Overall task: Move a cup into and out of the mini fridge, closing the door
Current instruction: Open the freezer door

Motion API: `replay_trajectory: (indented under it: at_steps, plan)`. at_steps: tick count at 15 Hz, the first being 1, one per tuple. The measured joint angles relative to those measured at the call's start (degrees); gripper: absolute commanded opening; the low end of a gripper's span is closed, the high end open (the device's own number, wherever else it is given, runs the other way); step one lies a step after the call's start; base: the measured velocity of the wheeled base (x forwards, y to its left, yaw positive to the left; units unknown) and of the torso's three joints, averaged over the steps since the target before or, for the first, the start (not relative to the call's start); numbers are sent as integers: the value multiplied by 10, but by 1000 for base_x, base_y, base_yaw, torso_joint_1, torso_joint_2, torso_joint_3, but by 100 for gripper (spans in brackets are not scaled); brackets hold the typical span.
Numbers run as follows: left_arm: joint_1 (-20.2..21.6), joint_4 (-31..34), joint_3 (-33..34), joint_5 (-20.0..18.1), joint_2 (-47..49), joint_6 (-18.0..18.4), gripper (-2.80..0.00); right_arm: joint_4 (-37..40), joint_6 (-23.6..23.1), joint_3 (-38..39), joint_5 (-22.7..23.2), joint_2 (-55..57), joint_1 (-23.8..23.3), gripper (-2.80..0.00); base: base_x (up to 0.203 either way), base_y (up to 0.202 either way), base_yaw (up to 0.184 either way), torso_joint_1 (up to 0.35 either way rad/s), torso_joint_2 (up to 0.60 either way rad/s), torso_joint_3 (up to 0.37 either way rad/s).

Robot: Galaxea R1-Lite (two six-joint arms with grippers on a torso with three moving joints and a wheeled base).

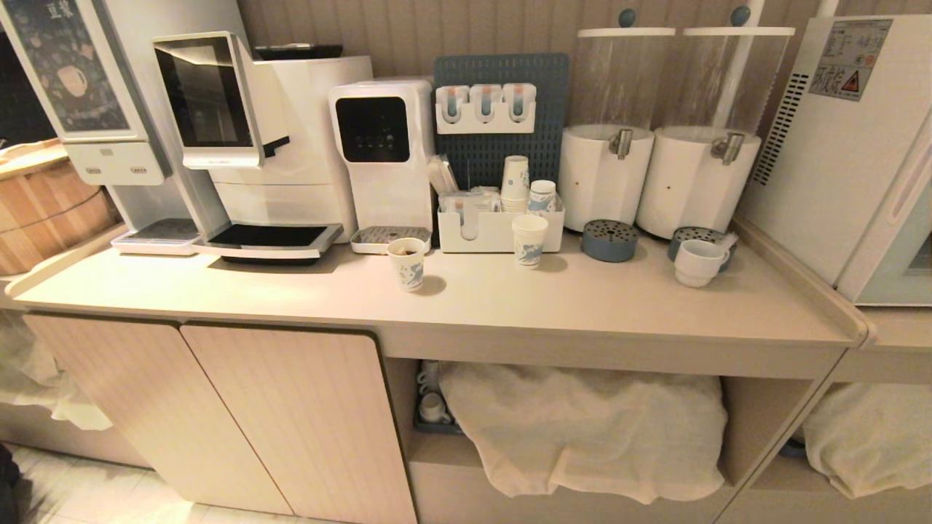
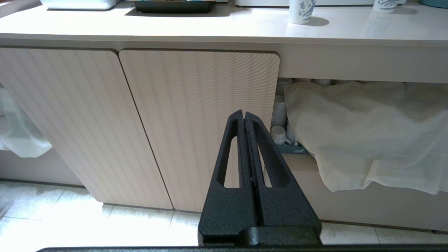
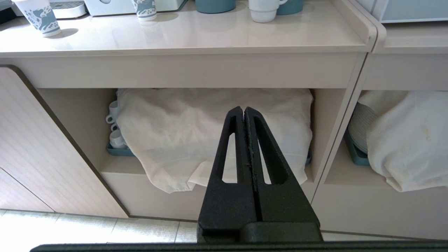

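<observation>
The cup (image 1: 697, 262), a squat white mug with a loop handle, stands on the countertop (image 1: 510, 306) at the right, in front of a drink dispenser; the right wrist view catches it too (image 3: 262, 8). Further right, on the adjoining counter, is the white mini fridge (image 1: 837, 160), its vented side facing me. Its door (image 1: 892, 240) lies flat against the body, only partly in view. Neither arm shows in the head view. My left gripper (image 2: 244, 113) hangs shut and empty before the cabinet doors (image 2: 196, 122), below the counter. My right gripper (image 3: 244, 109) is likewise shut and empty, before the open shelf.
Two printed paper cups (image 1: 408, 263) (image 1: 529, 239) stand mid-counter. Behind them are a coffee machine (image 1: 277, 160), a water dispenser (image 1: 382, 153), a white organiser (image 1: 502, 229) and two drink dispensers (image 1: 604, 175) (image 1: 699, 182). White cloths (image 1: 582, 429) cover crockery on the lower shelves.
</observation>
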Motion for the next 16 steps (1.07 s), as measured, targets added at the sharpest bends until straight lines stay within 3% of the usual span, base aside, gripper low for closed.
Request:
replay_trajectory:
  at_steps: [5,16]
  plan:
    - [0,0,0,-1,0,1,-280,0,0,0,0,0,0,-280,0,-17,0,0,0,1]
    - [0,0,0,-1,0,1,-280,0,0,0,0,0,0,-280,0,-188,0,1,3,4]
